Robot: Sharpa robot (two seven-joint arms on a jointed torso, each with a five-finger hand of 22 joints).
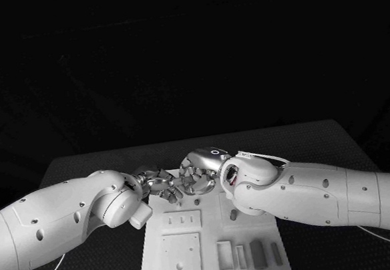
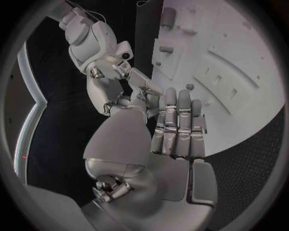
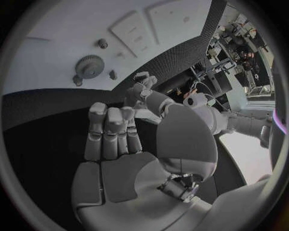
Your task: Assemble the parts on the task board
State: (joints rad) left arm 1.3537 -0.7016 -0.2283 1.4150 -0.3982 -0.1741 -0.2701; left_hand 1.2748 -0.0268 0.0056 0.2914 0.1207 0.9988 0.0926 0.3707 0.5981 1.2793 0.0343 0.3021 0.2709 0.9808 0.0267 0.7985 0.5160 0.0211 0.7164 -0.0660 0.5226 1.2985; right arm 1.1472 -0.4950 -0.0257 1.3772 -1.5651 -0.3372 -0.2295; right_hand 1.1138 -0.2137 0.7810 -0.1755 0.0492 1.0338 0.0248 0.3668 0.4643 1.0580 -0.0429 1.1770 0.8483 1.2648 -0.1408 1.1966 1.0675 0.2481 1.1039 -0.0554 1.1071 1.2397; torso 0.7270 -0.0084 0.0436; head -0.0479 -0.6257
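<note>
Head view puts your white rectangular task board [image 1: 187, 257] at lower centre on the black counter [image 1: 83, 170], small grey parts [image 1: 257, 253] along its lower right. Just above its top edge, left hand [image 1: 158, 184] and right hand [image 1: 198, 175] meet, fingers bent and together, holding nothing.

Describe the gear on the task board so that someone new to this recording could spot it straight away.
Start at the white task board in the middle of the black table, as the right wrist view shows it. Near the board's edge, beyond the right hand, lies the gear. It is the one round grey disc with a toothed rim, far larger than the small dark pieces beside it.
</note>
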